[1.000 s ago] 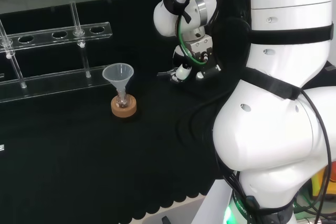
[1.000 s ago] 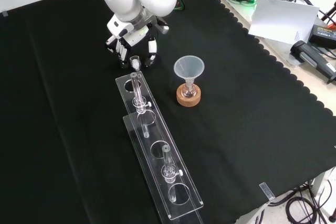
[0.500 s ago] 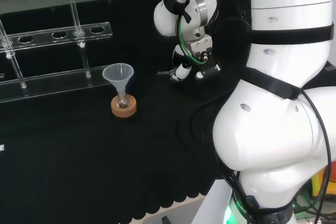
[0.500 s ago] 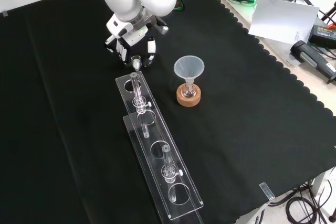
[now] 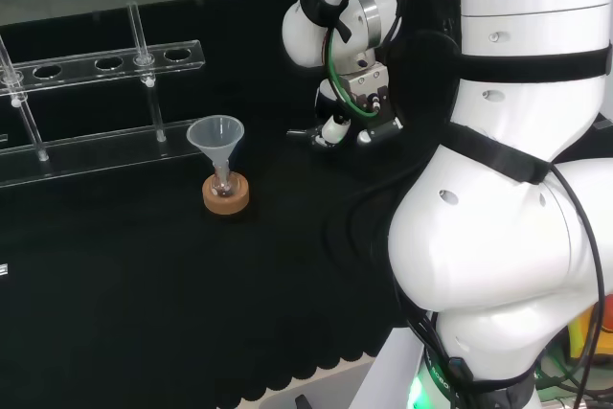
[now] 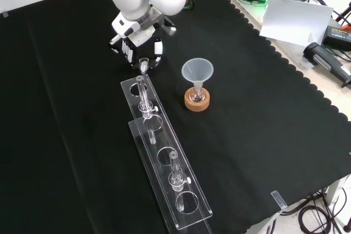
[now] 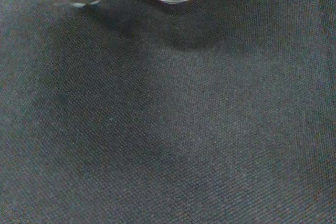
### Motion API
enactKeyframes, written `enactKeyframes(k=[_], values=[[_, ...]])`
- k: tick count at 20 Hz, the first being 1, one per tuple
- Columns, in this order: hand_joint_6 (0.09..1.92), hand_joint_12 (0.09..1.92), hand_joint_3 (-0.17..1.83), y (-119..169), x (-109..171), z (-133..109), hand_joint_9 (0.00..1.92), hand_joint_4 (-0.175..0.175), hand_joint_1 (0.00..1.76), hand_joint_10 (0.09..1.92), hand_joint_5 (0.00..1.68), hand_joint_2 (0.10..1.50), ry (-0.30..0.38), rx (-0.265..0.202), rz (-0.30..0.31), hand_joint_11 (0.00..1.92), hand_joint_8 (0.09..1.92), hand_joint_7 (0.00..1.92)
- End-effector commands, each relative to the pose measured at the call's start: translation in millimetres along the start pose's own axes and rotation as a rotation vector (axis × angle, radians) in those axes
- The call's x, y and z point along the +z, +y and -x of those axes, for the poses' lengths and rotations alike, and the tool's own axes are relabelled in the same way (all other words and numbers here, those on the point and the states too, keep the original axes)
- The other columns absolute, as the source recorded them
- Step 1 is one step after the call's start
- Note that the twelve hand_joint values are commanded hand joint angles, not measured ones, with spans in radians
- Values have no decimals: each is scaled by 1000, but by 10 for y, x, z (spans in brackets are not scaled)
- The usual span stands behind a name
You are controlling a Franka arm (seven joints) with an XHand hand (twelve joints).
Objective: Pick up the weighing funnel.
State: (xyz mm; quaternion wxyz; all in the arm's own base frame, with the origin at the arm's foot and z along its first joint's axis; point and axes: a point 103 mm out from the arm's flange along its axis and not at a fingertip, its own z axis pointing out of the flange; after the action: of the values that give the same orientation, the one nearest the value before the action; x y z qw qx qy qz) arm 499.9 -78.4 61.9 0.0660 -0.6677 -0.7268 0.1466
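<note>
The fingers (image 6: pixel 126 53) curl in a pinch around the small clear weighing funnel (image 6: pixel 143 64), upper left of centre in the front view, seemingly just off the surface (image 6: pixel 263 135), where the slick piece could slip out and strike the test-tube rack (image 6: pixel 159 140) just below.

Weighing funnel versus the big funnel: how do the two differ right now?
Size: the funnel is a wide cone, while the weighing funnel is much smaller.
Pose: the funnel stands upright, mouth up, its stem in a small flask on a cork ring. The weighing funnel lies roughly level in the head view.
Support: the funnel stands apart from the hand, while the weighing funnel is pinched in its fingers.
Both are clear.
</note>
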Motion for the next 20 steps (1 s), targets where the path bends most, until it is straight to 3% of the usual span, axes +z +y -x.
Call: enactKeyframes(k=[1, 8, 18, 20], values=[[548, 1623, 576, 13, 17, -21, 1009, 129, 821, 348, 1019, 635, 6, 4, -8, 0, 590, 1193], [552, 1626, 581, 42, 40, -41, 1022, 134, 826, 343, 1035, 634, 13, 10, -9, 0, 594, 1207], [524, 1645, 615, 56, 48, -110, 1115, 175, 858, 283, 1149, 620, 17, 20, 25, 0, 561, 1330], [643, 1651, 448, 56, 44, -118, 1132, 175, 998, 273, 1173, 763, 18, 23, 33, 3, 538, 1359]])
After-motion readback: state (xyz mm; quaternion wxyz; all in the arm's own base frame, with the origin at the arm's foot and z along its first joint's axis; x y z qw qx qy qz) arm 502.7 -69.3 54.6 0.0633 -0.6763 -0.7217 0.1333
